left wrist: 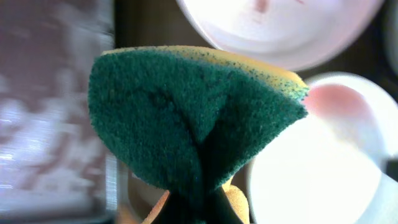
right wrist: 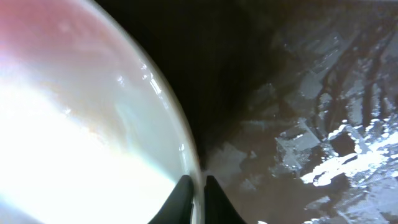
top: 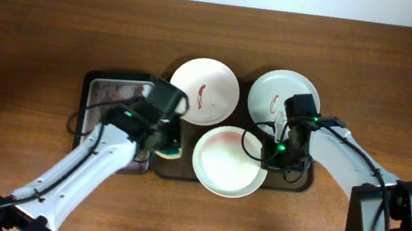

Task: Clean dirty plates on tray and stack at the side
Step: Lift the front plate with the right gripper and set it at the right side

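Three white plates lie on the dark brown tray. The back left plate and back right plate have red smears. The front plate shows a faint pink tint. My right gripper is shut on the front plate's right rim, one finger on each side of the rim. My left gripper is shut on a green and yellow sponge, held just left of the front plate.
A smaller grey metal pan with a black rim lies left of the tray, partly under my left arm. The brown wooden table stretches to both sides.
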`<state>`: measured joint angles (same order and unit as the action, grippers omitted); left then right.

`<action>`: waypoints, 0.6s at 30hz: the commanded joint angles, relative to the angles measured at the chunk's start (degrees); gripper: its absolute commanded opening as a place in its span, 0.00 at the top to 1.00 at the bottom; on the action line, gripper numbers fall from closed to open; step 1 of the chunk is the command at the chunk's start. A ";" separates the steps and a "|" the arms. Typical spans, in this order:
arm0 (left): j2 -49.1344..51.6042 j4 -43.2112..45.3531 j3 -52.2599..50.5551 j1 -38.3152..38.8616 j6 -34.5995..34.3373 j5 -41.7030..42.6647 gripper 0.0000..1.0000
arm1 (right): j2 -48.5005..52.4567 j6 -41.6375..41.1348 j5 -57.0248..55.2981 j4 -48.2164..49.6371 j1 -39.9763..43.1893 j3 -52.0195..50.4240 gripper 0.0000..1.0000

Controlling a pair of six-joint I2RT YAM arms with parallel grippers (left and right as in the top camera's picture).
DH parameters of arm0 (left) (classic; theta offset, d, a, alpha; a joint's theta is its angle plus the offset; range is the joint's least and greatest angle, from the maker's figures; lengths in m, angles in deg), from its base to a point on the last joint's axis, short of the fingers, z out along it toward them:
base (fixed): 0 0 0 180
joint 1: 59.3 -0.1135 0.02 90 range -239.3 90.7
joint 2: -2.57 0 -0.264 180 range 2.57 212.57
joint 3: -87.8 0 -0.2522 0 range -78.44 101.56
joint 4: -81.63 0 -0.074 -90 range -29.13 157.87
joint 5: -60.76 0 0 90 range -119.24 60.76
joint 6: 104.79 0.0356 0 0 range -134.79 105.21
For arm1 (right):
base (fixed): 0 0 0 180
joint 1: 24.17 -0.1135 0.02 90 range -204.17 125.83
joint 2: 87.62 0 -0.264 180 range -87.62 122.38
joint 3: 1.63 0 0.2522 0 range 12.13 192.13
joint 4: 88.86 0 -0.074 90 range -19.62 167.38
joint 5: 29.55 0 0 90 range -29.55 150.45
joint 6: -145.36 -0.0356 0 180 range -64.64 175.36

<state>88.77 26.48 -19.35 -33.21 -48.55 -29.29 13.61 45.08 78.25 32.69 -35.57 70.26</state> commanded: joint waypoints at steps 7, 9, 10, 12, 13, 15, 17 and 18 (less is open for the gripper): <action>-0.63 -2.01 -0.24 -15.63 17.25 1.20 1.00 | -2.38 0.15 -0.68 -4.63 0.15 3.41 0.96; 0.04 -2.03 -0.33 -18.01 18.69 1.75 1.00 | -4.94 0.13 -2.75 -5.86 0.15 5.42 0.96; 0.55 -1.97 -0.48 -18.95 18.95 1.79 1.00 | -6.34 0.13 -4.59 -6.51 0.15 6.45 0.96; 2.05 -1.77 -0.83 -20.48 20.26 1.81 1.00 | -9.38 0.13 -9.40 -7.89 0.15 8.48 0.96; 2.82 -1.75 -0.92 -20.92 20.68 1.79 1.00 | -10.43 0.11 -11.56 -8.28 0.11 9.07 0.96; 4.83 -1.31 -0.92 -21.29 22.25 2.49 1.00 | -12.98 0.11 -17.09 -8.48 -0.39 10.01 0.96; 7.15 -0.31 -0.92 -21.27 24.68 3.80 1.00 | -14.82 0.11 -24.70 -8.41 -1.99 10.58 0.96; 8.28 0.13 -0.92 -21.27 24.68 3.85 1.00 | -15.34 0.13 -28.28 -8.26 -2.93 10.71 0.96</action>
<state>93.86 25.45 -19.74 -54.33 -27.85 -27.65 0.60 45.06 62.71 24.59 -36.03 79.50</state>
